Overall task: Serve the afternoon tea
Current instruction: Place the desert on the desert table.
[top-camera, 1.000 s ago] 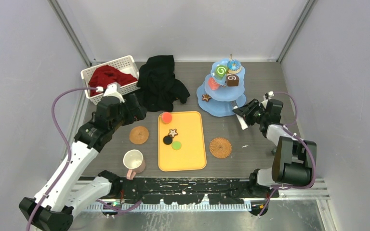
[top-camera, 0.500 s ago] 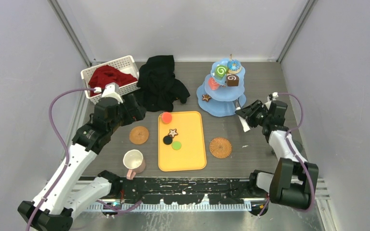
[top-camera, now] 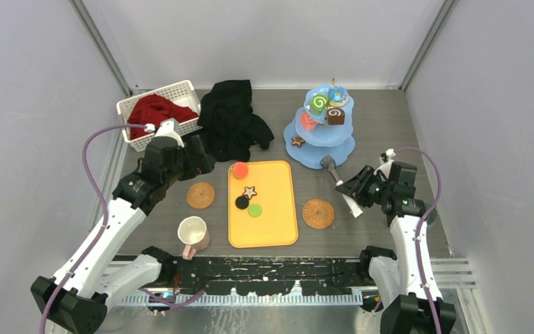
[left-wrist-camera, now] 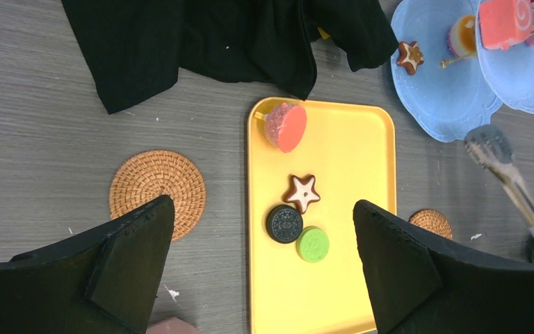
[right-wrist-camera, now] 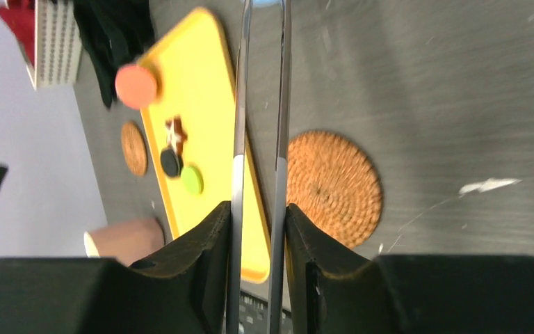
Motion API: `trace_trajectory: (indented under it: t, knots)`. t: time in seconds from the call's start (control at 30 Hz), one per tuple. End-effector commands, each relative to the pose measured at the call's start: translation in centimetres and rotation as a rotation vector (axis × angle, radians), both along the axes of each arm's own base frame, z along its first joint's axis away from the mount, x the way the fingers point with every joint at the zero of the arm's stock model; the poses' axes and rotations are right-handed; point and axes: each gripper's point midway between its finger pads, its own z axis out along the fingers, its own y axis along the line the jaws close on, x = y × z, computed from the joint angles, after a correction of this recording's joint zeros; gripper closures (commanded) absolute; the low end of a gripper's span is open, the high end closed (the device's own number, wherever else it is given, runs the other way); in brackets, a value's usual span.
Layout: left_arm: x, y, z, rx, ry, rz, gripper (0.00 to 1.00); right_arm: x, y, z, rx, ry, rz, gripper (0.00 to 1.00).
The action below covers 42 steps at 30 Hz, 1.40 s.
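The pale-blue three-tier stand (top-camera: 313, 154) at the back right carries swirl rolls, a blue donut (top-camera: 338, 94) and a star cookie (top-camera: 297, 141). On the yellow tray (top-camera: 271, 223) lie a pink sweet (left-wrist-camera: 286, 126), a star cookie (left-wrist-camera: 301, 193), a black cookie (left-wrist-camera: 284, 223) and a green one (left-wrist-camera: 313, 243). My left gripper (left-wrist-camera: 263, 207) hovers open near the tray's back-left corner. My right gripper (right-wrist-camera: 258, 209) is shut on metal tongs (top-camera: 338, 182), whose tips point at the stand's base with nothing in them. A cream mug (top-camera: 193, 233) with a pink handle stands near the front left.
Two woven coasters (top-camera: 200, 195) (top-camera: 318, 213) flank the tray. A black cloth (top-camera: 233, 122) lies heaped at the back centre. Beside it stands a white basket (top-camera: 158, 111) with red cloth. Grey walls enclose the table on three sides.
My right arm has drawn the tongs back from the stand toward the front, and its jaws have squeezed the tongs a little. The left arm shifted slightly.
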Motion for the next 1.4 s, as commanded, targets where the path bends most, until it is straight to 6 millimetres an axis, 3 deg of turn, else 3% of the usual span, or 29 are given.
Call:
trace_trajectory:
  t: [0.0,0.13,0.33,0.6,0.83,1.1,1.27,1.37]
  knots:
    - [1.1,-0.5,2.6,-0.032,-0.083,-0.01,0.01,-3.3,3.6,2.2,0.028,-0.015,0.227,0.65]
    - [1.6,-0.6,2.8,-0.052,-0.093,0.011,0.01,-4.9,5.7,3.2,0.035,-0.044,0.331,0.64]
    - [2.2,-0.9,2.4,-0.036,-0.061,0.003,0.01,-5.9,9.9,4.8,0.073,-0.14,0.458,0.63]
    - [1.9,0.0,2.7,-0.013,-0.077,0.031,0.01,-6.7,16.6,3.4,-0.051,-0.136,0.636,0.71]
    - [1.5,0.5,2.9,-0.009,-0.08,0.049,0.01,-3.0,20.9,4.4,-0.09,-0.205,0.65,0.8]
    - [0.9,1.3,3.3,0.005,-0.095,0.074,0.01,2.0,22.5,6.3,-0.139,-0.273,0.531,0.8]
    - [0.7,1.5,3.1,0.005,-0.089,0.079,0.01,3.8,23.3,4.8,-0.185,-0.255,0.521,0.81]
    - [0.6,1.6,3.1,0.015,-0.091,0.079,0.01,3.8,23.7,3.6,-0.185,-0.228,0.538,0.82]
